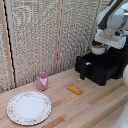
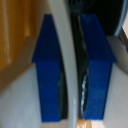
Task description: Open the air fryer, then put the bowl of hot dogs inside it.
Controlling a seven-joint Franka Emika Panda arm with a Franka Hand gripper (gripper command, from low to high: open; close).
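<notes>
The black air fryer [image 1: 107, 67] stands at the exterior view's right, its drawer pulled out toward the left with the handle [image 1: 83, 71] sticking out of the drawer front. My gripper [image 1: 99, 45] hangs just above the open drawer, shut on the rim of the small white bowl [image 1: 98, 50]. Orange-yellow hot dogs [image 1: 98, 48] show faintly inside the bowl. In the wrist view my gripper [image 2: 71, 70] has its two blue fingers [image 2: 49, 70] clamped on the bowl's thin white rim [image 2: 66, 45]. The drawer's inside is mostly hidden.
A pink cup [image 1: 42, 80] stands on the wooden table [image 1: 95, 102]. A large patterned plate [image 1: 29, 107] lies at the front left. A flat orange-yellow bar [image 1: 75, 89] lies in front of the drawer. A woven screen [image 1: 40, 35] forms the back wall.
</notes>
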